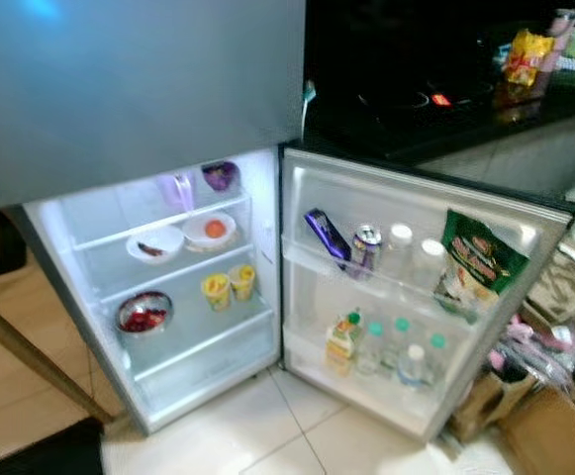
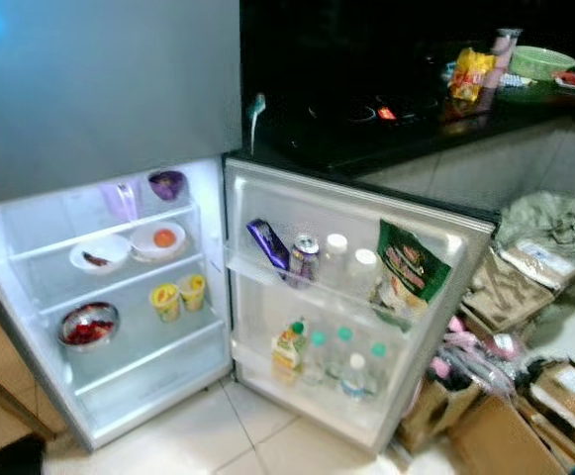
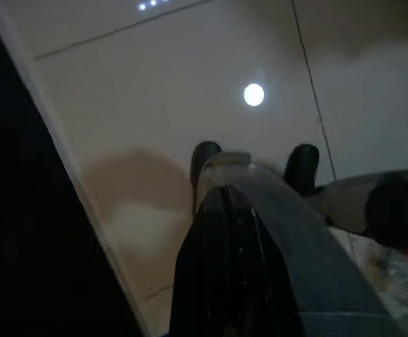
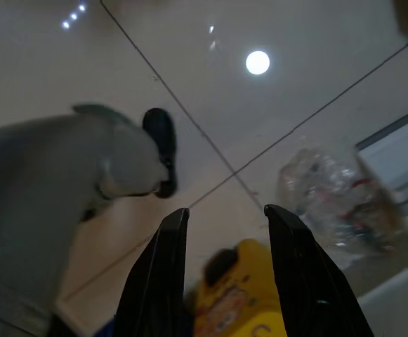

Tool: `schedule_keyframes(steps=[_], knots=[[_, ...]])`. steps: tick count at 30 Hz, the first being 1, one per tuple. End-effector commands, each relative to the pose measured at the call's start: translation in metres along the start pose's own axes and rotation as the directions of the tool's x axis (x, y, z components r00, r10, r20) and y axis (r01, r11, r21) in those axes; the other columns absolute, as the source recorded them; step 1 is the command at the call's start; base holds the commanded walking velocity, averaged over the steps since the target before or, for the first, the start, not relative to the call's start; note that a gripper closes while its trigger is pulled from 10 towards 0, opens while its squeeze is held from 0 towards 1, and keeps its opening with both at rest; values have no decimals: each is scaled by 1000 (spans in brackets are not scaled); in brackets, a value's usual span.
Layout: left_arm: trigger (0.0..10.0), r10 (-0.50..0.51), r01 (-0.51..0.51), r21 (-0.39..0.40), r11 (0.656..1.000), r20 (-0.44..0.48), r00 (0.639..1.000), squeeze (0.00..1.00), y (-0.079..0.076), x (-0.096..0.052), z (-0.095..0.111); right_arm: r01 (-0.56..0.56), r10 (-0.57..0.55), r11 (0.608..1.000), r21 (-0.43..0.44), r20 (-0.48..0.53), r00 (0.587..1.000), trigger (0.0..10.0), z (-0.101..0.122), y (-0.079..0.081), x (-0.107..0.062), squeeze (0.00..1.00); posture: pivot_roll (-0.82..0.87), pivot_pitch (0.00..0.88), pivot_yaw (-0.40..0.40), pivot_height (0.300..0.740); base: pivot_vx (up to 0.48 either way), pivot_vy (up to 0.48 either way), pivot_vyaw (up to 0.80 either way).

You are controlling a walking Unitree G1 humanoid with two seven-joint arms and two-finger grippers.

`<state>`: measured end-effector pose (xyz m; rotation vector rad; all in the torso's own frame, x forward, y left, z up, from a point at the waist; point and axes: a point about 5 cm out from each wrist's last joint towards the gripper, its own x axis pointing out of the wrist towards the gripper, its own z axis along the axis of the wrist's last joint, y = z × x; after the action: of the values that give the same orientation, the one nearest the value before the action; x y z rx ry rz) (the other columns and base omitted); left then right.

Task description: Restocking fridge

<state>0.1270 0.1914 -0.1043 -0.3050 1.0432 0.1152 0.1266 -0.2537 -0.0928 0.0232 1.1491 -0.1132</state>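
Observation:
The fridge (image 1: 267,327) stands open before me, lit inside. Its shelves hold a purple cup (image 1: 220,175), two white bowls (image 1: 183,237), two yellow cups (image 1: 228,285) and a metal bowl of red food (image 1: 144,312). The door (image 1: 525,213) carries a purple packet (image 1: 325,236), a can (image 1: 366,245), a green snack bag (image 1: 477,259), a juice bottle (image 1: 343,338) and several water bottles (image 1: 398,346). My right gripper (image 4: 221,214) hangs open over the floor, a blurred yellow packet (image 4: 235,295) showing behind its gap. My left gripper (image 3: 225,193) hangs shut above the tiles.
A black counter (image 2: 366,129) with a stove, a yellow packet (image 2: 470,71) and a green bowl (image 2: 539,61) rises behind the door. Cardboard boxes and bags (image 2: 505,416) crowd the floor at the right. A wooden leg (image 1: 20,346) slants at the left. A clear plastic bag (image 4: 330,196) lies on the tiles.

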Motion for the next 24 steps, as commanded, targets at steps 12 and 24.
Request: schedule_keyframes(steps=[12,24], knots=[[10000,-16,16,24,1000,-3,1000,0,-1,0,1,4,-5,1000,14,33,999,10000,7,2,1,0,-122,0,23,740,0,-118,-261],[10000,-11,11,9,1000,2,1000,0,-1,0,1,5,-5,1000,14,34,999,10000,8,1,1,0,-124,0,23,740,0,-273,0]])
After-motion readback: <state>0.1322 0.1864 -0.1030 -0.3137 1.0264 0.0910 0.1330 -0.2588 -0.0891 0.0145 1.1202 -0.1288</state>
